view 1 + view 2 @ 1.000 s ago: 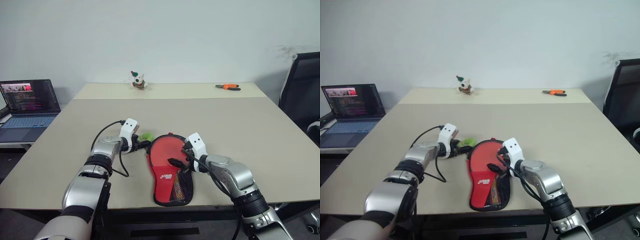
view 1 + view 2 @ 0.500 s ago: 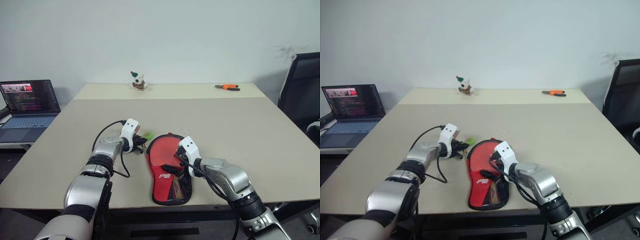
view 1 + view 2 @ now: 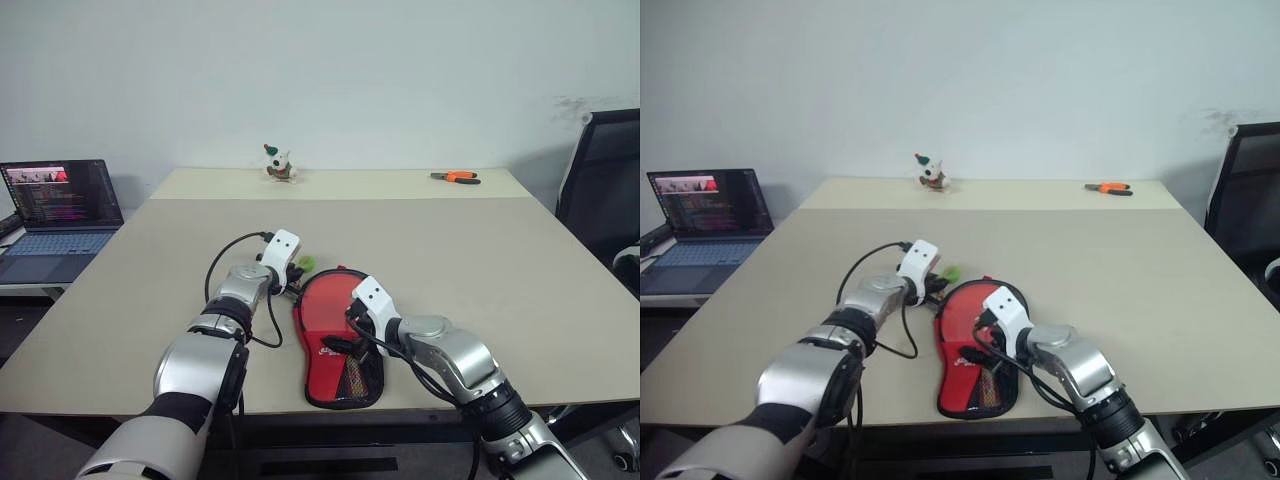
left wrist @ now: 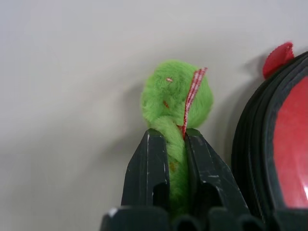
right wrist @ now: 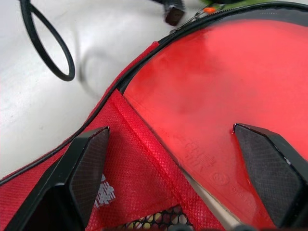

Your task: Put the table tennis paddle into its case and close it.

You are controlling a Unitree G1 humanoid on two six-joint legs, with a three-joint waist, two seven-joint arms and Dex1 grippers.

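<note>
The round red-rubber-faced table tennis paddle (image 3: 335,315) lies inside the soft paddle-shaped case (image 3: 345,385) with a red lining and black mesh, which rests on the beige tabletop (image 3: 450,250) near its front edge, its round end away from the robot and its mouth unzipped along the black rim. At that far rim of the case, on the left, sits the fluffy green zipper tag (image 4: 175,103) with a thin red-and-white ribbon; the left tool (image 4: 176,154) is pinched tight on the tag's lower part, both black fingers (image 4: 149,168) pressing the fluff. The right tool (image 5: 175,159) hangs just above the paddle's red face near the case's middle, its two fingers spread wide with nothing between them. Well beyond the case, by the tabletop's far edge, stand a small white toy figure (image 3: 277,163) and orange-handled pliers (image 3: 455,175). Left of the tabletop, apart from the case, an open laptop (image 3: 55,215) shows a lit screen
</note>
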